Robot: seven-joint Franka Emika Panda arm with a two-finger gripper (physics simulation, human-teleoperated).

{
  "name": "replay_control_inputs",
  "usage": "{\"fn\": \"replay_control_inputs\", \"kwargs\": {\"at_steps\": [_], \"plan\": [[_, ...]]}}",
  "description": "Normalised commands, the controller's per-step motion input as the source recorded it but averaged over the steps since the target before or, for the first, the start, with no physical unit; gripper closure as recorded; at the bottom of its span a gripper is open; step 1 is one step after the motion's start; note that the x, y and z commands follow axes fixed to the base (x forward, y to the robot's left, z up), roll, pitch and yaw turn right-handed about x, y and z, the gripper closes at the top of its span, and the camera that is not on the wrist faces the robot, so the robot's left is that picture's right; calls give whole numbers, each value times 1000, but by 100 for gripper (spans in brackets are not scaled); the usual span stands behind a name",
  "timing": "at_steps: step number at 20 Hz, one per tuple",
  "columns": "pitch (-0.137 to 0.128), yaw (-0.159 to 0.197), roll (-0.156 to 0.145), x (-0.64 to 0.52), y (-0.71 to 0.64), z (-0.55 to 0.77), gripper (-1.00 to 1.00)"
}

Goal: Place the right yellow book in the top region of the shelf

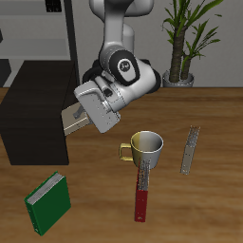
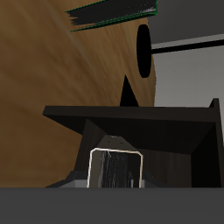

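Note:
My gripper (image 1: 80,111) is shut on the right yellow book (image 1: 69,121), a small dull grey book with pale edges. It holds the book tilted in the air, at the edge of the shelf (image 1: 33,104), a large low black unit, well below its flat top. In the wrist view the book's pale-rimmed end (image 2: 115,168) points at the shelf (image 2: 131,122), whose dark open front fills the view ahead. My fingertips do not show clearly in the wrist view.
A yellow-rimmed mug (image 1: 144,146) stands mid-table. A red and grey book (image 1: 142,194) lies in front of it. A slim grey-and-tan book (image 1: 190,150) lies beside the mug. A green book (image 1: 47,201) (image 2: 114,12) lies near the front edge. A potted plant (image 1: 180,47) stands at the back.

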Motion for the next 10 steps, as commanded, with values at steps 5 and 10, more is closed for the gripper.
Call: {"fn": "replay_control_inputs", "kwargs": {"at_steps": [5, 10], "plan": [[66, 13, -61, 73, -308, -155, 100], [-20, -3, -77, 44, -350, -1, 100]]}}
